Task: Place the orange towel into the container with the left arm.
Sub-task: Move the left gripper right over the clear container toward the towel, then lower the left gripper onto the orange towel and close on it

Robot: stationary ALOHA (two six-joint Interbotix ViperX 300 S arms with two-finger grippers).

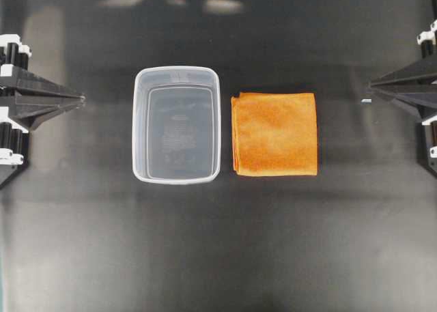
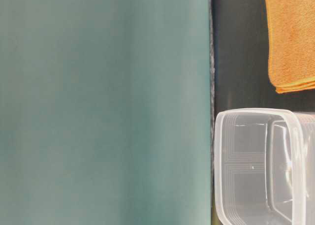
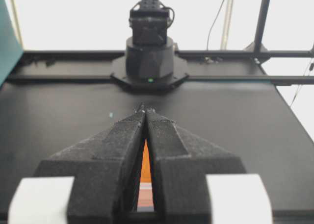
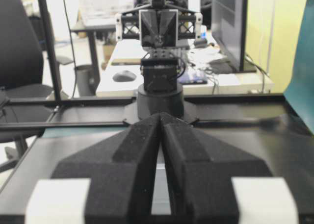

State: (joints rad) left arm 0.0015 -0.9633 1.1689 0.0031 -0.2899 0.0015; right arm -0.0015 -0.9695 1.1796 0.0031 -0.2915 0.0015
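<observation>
The orange towel (image 1: 275,134) lies folded square on the black table, just right of the container (image 1: 177,124), a clear empty plastic tub. In the table-level view the towel (image 2: 291,38) sits above the container (image 2: 266,166). My left gripper (image 1: 80,100) is shut at the far left edge, well apart from the tub, tips touching (image 3: 145,110). A sliver of the orange towel (image 3: 145,165) shows through the slit behind the tips. My right gripper (image 1: 369,88) is shut at the far right, clear of the towel, its tips closed (image 4: 161,116).
The black tabletop (image 1: 218,244) spreads around both objects. A teal wall (image 2: 103,107) fills most of the table-level view. The opposite arm's base (image 3: 149,57) stands at the table's far side in the left wrist view, and a base (image 4: 160,99) likewise in the right wrist view.
</observation>
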